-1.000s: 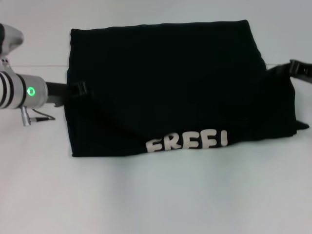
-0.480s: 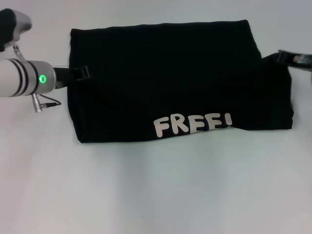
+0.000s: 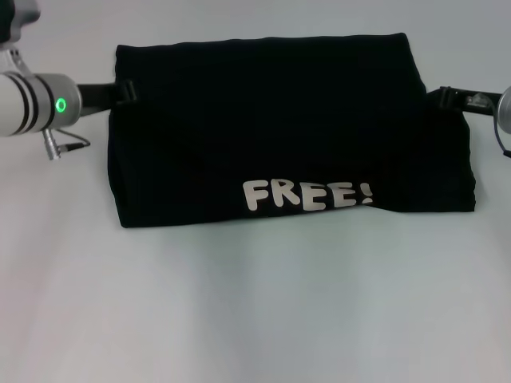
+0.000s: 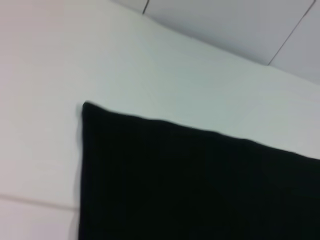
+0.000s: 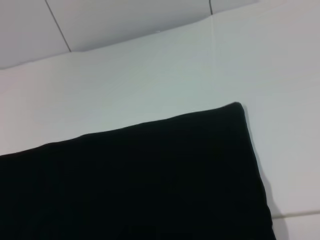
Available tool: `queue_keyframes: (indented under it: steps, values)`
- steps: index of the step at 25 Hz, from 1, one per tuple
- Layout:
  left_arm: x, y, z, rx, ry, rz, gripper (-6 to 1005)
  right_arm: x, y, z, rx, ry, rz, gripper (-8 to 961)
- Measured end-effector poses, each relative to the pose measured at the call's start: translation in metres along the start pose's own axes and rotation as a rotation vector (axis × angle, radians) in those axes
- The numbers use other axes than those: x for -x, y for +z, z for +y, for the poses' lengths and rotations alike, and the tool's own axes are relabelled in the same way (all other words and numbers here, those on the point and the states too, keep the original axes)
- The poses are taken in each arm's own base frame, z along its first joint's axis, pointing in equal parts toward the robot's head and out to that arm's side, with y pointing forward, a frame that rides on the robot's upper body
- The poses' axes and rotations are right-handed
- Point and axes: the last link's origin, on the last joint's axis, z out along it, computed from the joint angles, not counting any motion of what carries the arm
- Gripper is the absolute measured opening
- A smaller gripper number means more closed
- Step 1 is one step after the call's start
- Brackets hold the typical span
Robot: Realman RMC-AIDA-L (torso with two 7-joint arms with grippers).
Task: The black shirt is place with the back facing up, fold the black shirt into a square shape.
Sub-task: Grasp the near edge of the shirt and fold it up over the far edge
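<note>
Head camera looks down across the whole black shirt (image 3: 271, 120); both wrist cameras sit close, each sharing one far corner.

A plain white table (image 3: 255, 319) fills the head view, evenly lit, with a thin seam line (image 3: 92, 108) running across it on the left. Behind the table, both wrist views show a pale wall (image 5: 125, 20) of large panels divided by thin dark joints.

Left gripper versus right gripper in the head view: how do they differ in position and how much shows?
The left gripper meets the black shirt at its left edge, its silver wrist in view. The right gripper meets the right edge, slightly lower, its arm mostly cut off. Both sit near the far corners.
</note>
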Motion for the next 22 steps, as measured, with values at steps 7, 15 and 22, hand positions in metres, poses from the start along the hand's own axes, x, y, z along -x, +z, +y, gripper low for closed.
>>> queue_keyframes:
  steps: [7, 15, 22]
  values:
    - [0.002, 0.014, 0.016, -0.041, 0.12, -0.001, 40, 0.005, 0.001, 0.001, -0.014, -0.01, -0.021, 44]
    - [0.008, 0.019, 0.017, -0.055, 0.139, -0.01, 39, 0.01, 0.001, 0.003, -0.017, -0.024, -0.031, 45]
    - [0.014, 0.024, 0.024, -0.056, 0.188, -0.022, 40, 0.006, 0.002, 0.002, -0.006, -0.026, 0.001, 52]
